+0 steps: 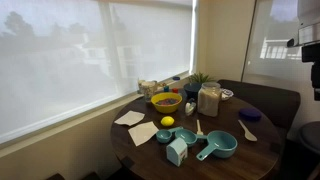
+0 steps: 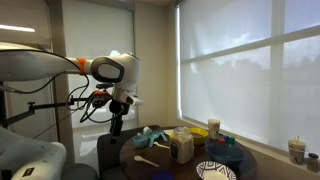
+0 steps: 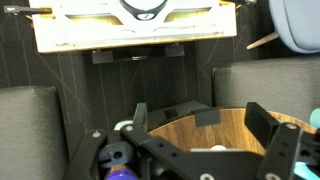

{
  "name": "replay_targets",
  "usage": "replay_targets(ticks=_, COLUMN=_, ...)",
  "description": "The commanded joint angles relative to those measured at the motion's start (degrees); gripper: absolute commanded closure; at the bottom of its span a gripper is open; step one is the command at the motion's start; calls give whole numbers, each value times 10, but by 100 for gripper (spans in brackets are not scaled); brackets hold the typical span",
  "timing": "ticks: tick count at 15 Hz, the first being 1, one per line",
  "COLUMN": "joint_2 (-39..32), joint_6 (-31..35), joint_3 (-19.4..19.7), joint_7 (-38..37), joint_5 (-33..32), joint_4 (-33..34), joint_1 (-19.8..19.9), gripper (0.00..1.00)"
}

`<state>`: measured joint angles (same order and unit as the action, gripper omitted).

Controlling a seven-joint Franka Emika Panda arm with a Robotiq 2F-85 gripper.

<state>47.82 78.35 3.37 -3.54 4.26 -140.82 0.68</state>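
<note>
One round wooden counter (image 1: pixel 252 152) is recorded in both exterior views. On it are counted: one yellow bowl (image 1: pixel 165 101), one lemon (image 1: pixel 167 122), one jar (image 1: pixel 209 99) with a lid, one potted plant (image 1: pixel 199 79), one pale spoon (image 1: pixel 248 131), two pale napkins (image 1: pixel 129 118) and at least two teal scoops (image 1: pixel 216 147), spread across the counter. A further teal piece beside them cannot be identified. One patterned plate (image 2: pixel 213 170) is noted in an exterior view.

The tool (image 2: pixel 116 127) is seen in an exterior view at the end of the arm, pointed downward, by the counter's rim. Its fingers (image 3: pixel 141 115) are found spread wide in the wrist view, with nothing pinched between them; the counter's wood grain, a small white item on it and the dark floor are shown in the gap.

The pale spoon and a purple lid are recorded as the things nearest the tool. They lie on the counter just beside it and lower, apart from it; no contact is observed. The jar is placed beyond them, farther from the tool.
</note>
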Motion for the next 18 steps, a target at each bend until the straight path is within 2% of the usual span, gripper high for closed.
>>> replay_targets(ticks=1, joint_2=-1, joint_6=-1, joint_3=-7, joint_7=6, joint_5=4, joint_4=1, joint_1=11, gripper=0)
replay_targets(ticks=9, joint_2=-10, joint_6=8, joint_3=-3, joint_7=7, joint_5=-7, joint_4=-3, joint_1=17, gripper=0)
replay_targets(ticks=14, joint_2=-40, joint_6=33, joint_3=55, joint_7=72, joint_5=-46, joint_4=-22, joint_1=39, gripper=0)
replay_targets(ticks=18, joint_2=-73, joint_6=100, joint_3=119, joint_7=159, joint_5=-41, joint_4=-44, joint_1=49, gripper=0)
